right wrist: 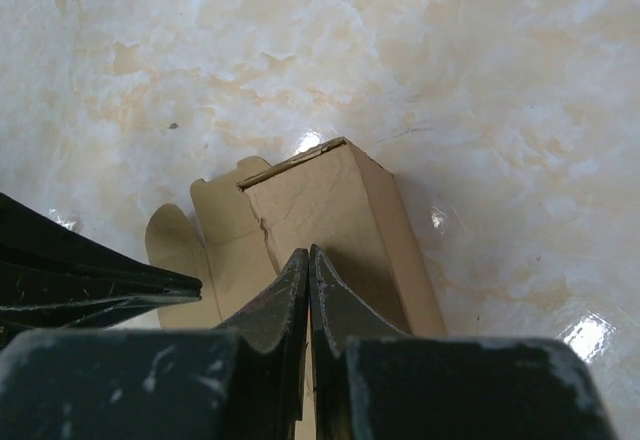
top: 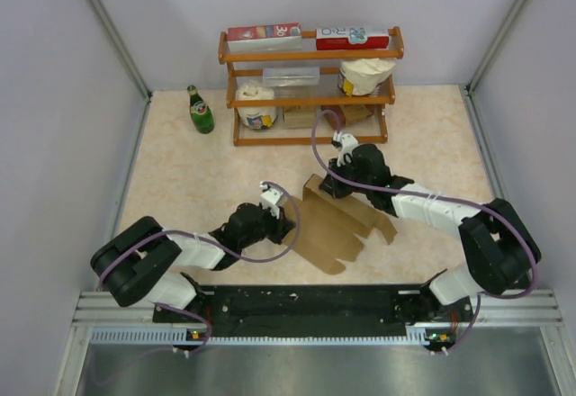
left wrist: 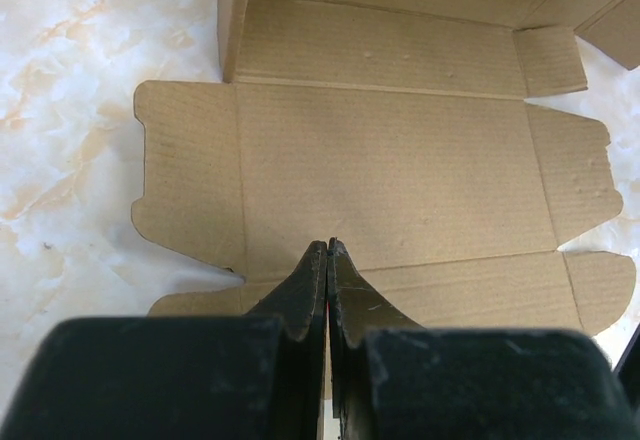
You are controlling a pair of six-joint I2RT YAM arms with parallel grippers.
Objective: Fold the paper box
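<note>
The paper box (top: 337, 220) is a kraft-brown die-cut sheet lying mostly flat in the middle of the table, with one panel raised along its right side. In the left wrist view the sheet (left wrist: 390, 170) lies open under my left gripper (left wrist: 328, 245), which is shut with its tips over the near crease. My left gripper (top: 286, 219) sits at the sheet's left edge. My right gripper (top: 335, 184) is shut at the raised panel. In the right wrist view its tips (right wrist: 308, 252) rest against the folded-up panel (right wrist: 320, 200). I cannot tell whether any card is pinched.
A wooden shelf (top: 310, 54) stands at the back with red-and-white cartons, a clear container and white rolls. A green bottle (top: 200, 111) stands to its left. White walls enclose the marbled table (top: 180, 171). The left gripper's dark fingers (right wrist: 90, 280) show in the right wrist view.
</note>
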